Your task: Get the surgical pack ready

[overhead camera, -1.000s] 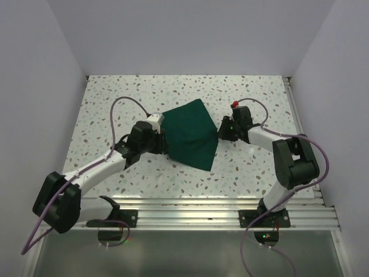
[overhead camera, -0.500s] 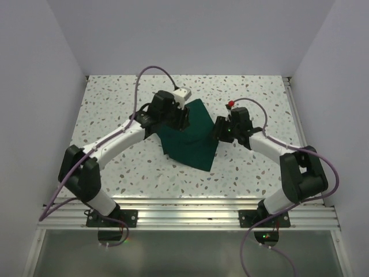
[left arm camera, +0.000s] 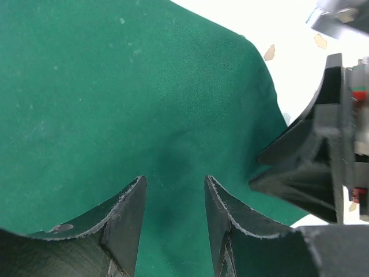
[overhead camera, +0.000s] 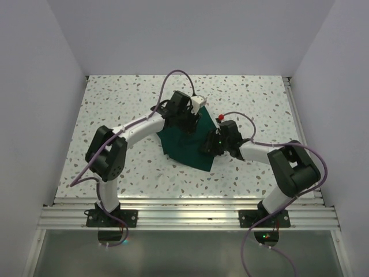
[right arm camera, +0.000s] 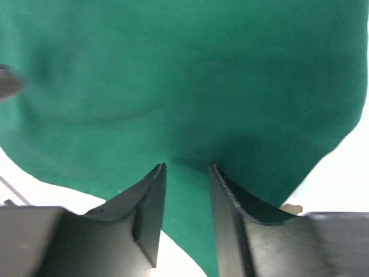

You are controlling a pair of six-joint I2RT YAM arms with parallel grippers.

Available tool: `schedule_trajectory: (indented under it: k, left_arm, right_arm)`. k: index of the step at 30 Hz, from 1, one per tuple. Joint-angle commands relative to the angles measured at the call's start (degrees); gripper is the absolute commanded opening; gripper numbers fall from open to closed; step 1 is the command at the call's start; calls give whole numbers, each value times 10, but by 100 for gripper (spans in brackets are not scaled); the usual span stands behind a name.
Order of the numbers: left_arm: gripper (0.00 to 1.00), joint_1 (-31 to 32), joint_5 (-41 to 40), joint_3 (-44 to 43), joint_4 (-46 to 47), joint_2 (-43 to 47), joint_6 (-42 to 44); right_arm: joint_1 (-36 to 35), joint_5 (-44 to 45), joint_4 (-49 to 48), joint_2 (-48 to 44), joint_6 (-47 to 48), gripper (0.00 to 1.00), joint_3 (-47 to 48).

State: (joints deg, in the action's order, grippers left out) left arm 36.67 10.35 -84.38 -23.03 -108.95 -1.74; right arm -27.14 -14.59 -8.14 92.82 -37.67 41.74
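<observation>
Left gripper (overhead camera: 187, 122) now sits over the far part of the green cloth (overhead camera: 183, 145), its arm stretched across from the left; a second ago it was at the cloth's near-left edge, and half a second ago at the far-left corner, so it has swept steadily right and far. Its wrist view shows the fingers (left arm camera: 134, 199) a narrow way apart with flat cloth (left arm camera: 115, 86) showing in the gap and nothing visibly pinched, so I judge it to be hovering or pressing rather than gripping. The cloth lies at the middle of the speckled table (overhead camera: 115, 98), and its outline is about the same size as before. The wide diamond of a second ago has kept about the same shape, its right point now partly hidden by the right gripper, and still reaches toward the near edge. To its right, the right gripper (overhead camera: 209, 144) has come left from that point and is now on the cloth's right side, close beside the left one. In its wrist view a strip of cloth (right arm camera: 173, 69) runs down between the fingers (right arm camera: 151, 193), but they are apart over flat cloth and grip nothing. The cloth lies spread, with no corner being folded over. No tray, scissors, forceps or gauze is visible, so whether any lie under the cloth cannot be told.
</observation>
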Motion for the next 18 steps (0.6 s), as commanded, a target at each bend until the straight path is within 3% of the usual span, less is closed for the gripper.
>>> schedule_trajectory:
  k: [1, 6, 12, 18]
  left_arm:
    - [49, 2, 13, -37, -20, -14, 39]
    - [49, 3, 22, -59, -55, -45, 53]
    - [48, 3, 59, -93, -105, -86, 60]
    - [46, 2, 61, -103, -124, -107, 63]
  right_arm:
    - [0, -3, -57, 24, -29, 38, -3]
    - [-1, 7, -27, 42, -33, 18, -5]
    - [-4, 43, 19, 3, -36, 6, -39]
    - [-5, 51, 36, -20, -31, 5, -57]
